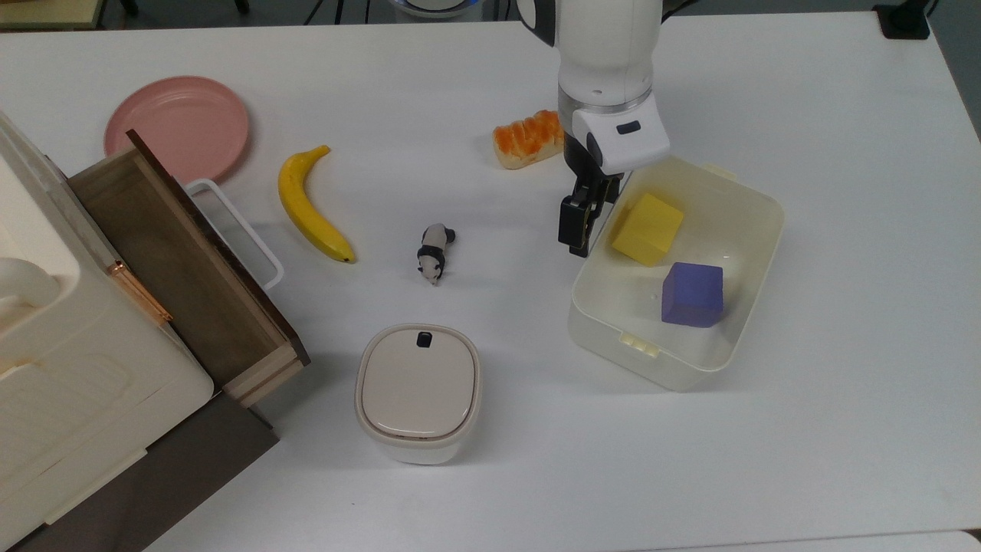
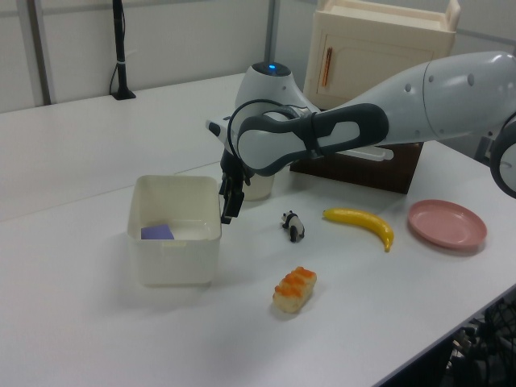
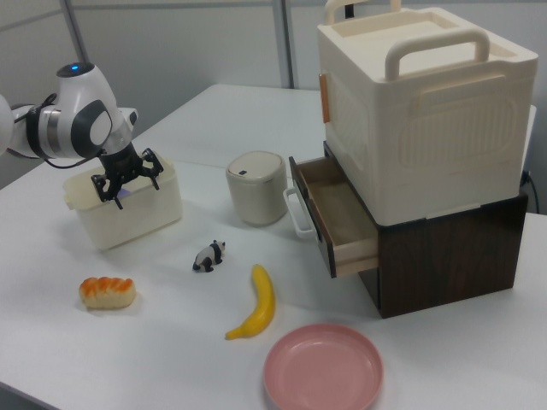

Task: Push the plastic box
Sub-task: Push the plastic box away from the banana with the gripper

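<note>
A white table (image 1: 843, 115) carries everything, and behind it in the left view there is a plain light wall.

The plastic box (image 1: 613, 299) stands open on the top view's right half of the table, turned a little askew, with a small clip tab on its near rim. Inside it lie two blocks: a yellow block (image 1: 648, 228) close to the wall on the top view's left, and a purple block (image 1: 693, 294) just beside it, more toward the middle of the floor. The two blocks are near each other, but I cannot tell if they touch.

A smaller rounded container (image 1: 418, 391) with a beige lid and a dark button stands closed, well apart from the box on the top view's left. A big cream cabinet (image 1: 69, 368) sits at the table's edge with its wooden drawer (image 1: 176, 261) pulled open.

A pink plate (image 1: 178, 129), a banana (image 1: 310, 207), a small panda figure (image 1: 434, 251) and an orange-topped bread piece (image 1: 529, 138) lie loose on the table.

The arm reaches over the table and points the gripper (image 1: 586, 211) downward at the box's wall on the top view's left, near its middle. The dark fingers hang at the rim and seem to rest against it. In the right view the two fingers stand spread apart and grip nothing.
</note>
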